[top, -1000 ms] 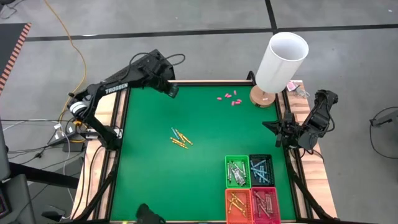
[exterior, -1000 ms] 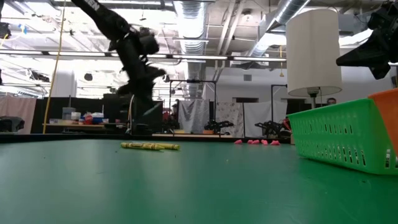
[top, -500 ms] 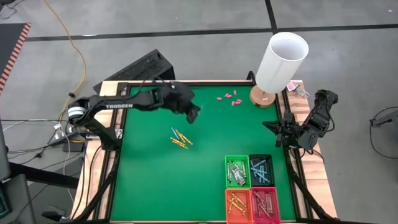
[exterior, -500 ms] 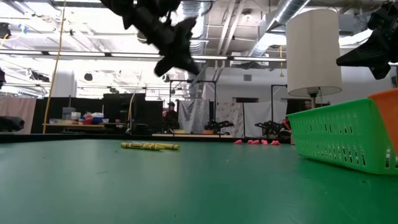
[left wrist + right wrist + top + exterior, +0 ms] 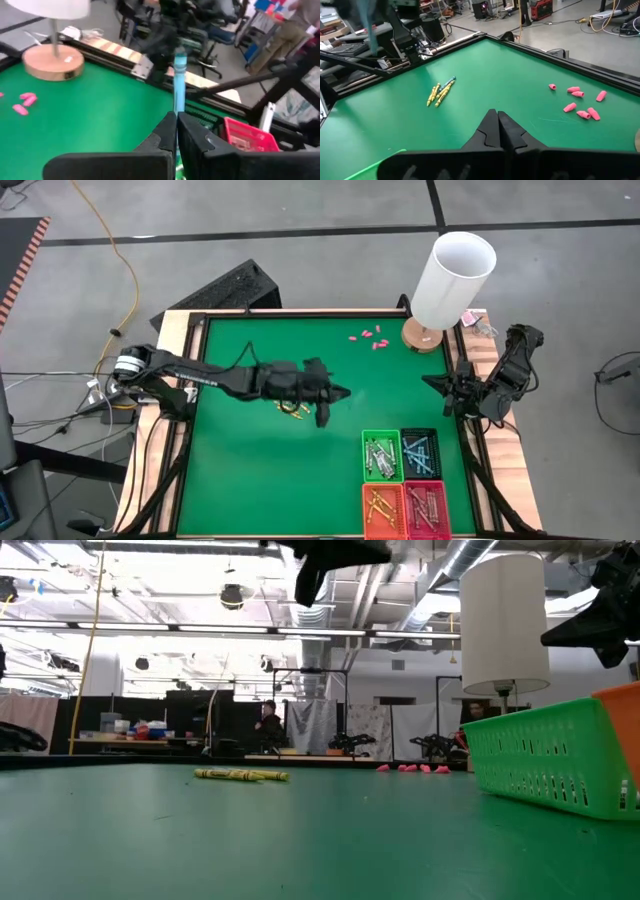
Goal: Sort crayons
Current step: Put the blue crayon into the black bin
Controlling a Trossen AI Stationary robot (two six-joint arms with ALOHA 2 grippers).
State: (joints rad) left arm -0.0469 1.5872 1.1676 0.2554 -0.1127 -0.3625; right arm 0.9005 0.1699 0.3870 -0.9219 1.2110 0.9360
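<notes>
Blue crayon (image 5: 179,80) is pinched in the left end effector (image 5: 176,131), tip sticking out fwd, w/ the black bin (image 5: 420,453) ahead — prob. its drop spot. Loose crayons (image 5: 293,410) lie just beneath/behind it on the bench (image 5: 240,470). Right end effector (image 5: 497,129) is closed on nothing, parked at the edge.

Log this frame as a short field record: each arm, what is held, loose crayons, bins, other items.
left gripper: over the mat's middle, shut on a light blue crayon
right gripper: shut, holding nothing, parked at the table's right edge
loose crayons: small yellow cluster with one bluish, on the green mat
bins: green bin, black bin, orange bin, red bin, all holding crayons
other: pink erasers, lamp
</notes>
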